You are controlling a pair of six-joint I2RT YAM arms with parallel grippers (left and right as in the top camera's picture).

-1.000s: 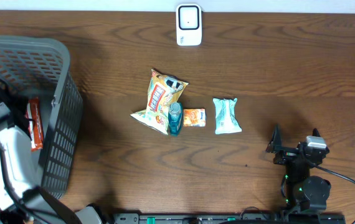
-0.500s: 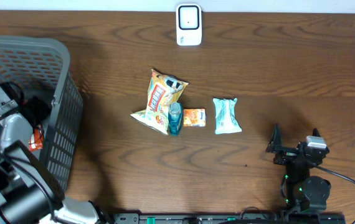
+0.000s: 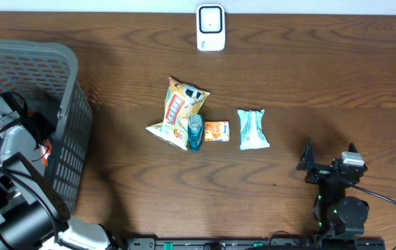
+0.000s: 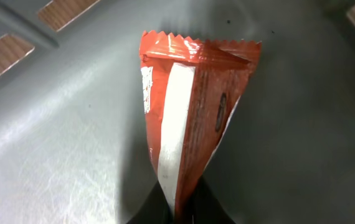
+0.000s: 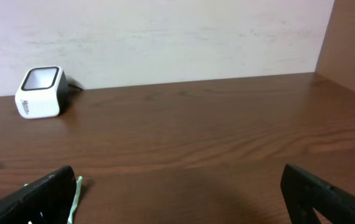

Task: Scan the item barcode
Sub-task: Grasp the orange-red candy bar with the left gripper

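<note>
Jaws of the left gripper [image 4: 179, 211] are pinched tight on one end of the red packet [image 4: 190, 118] down inside the basket [image 3: 73, 90]; the right gripper [image 5: 177, 180] stands spread wide above bare wood, holding nothing.

Dark, grained wood makes up the table [image 3: 323, 83], with the grey plastic lattice basket at its left edge. Mid-table lie a crinkled yellow snack bag [image 3: 178, 111], a pale green pillow-shaped pouch [image 3: 253, 130], a small teal bottle [image 3: 195, 133] and an orange pack [image 3: 217, 131]. A white, rounded scanner [image 3: 210, 28] sits at the far edge. The red packet is glossy creased film with a sawtooth crimp and a white stripe. Its long axis runs straight away from the fingers, crimped end farthest, and it possibly touches the smooth grey basket floor.
</note>
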